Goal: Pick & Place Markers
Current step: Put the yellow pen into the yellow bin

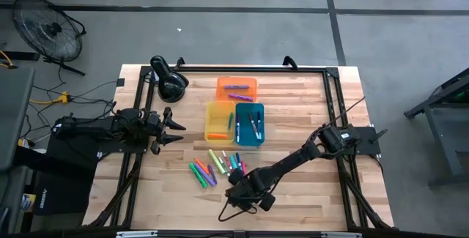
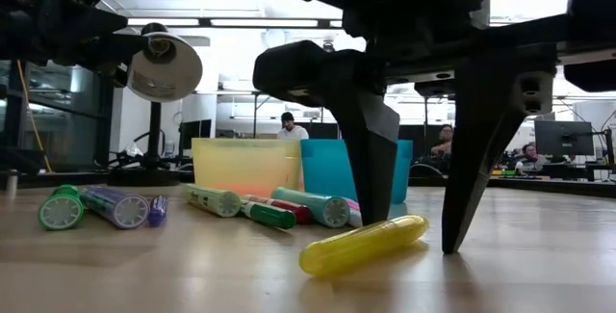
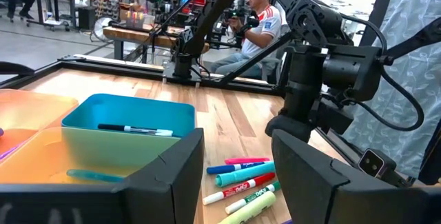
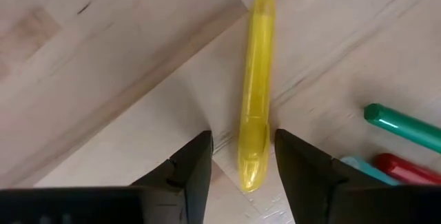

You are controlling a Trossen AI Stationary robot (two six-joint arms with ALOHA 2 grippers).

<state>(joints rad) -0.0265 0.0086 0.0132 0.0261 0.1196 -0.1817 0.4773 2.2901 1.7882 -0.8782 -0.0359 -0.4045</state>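
Sorted so far: three translucent plastic trays stand together around the middle of the wooden table [image 1: 308, 99].
- Orange rectangular tray [image 1: 237, 88], nearest the far edge: a couple of purple markers inside.
- Yellow rectangular tray [image 1: 219, 120]: at least one orange marker.
- Blue rectangular tray [image 1: 250, 124]: a few markers, dark and pale; exact count cannot be told.

Unsorted: a loose group of short capped markers [image 1: 216, 166] in green, purple, red, pink, teal and orange lies on the bare wood between the trays and the near edge. Roughly a dozen remain, so the job looks well under half done.

In hand: the yellow capped marker [image 4: 255, 86] lies flat on the table at the near side of the loose group. The right gripper [image 4: 241, 158] is down over it, fingers partly open with one tip on either side of the marker's end; it is straddled, not yet clamped or lifted.

Idle: the left gripper [image 1: 174, 127] hovers near the table's left edge, fingers spread and empty.
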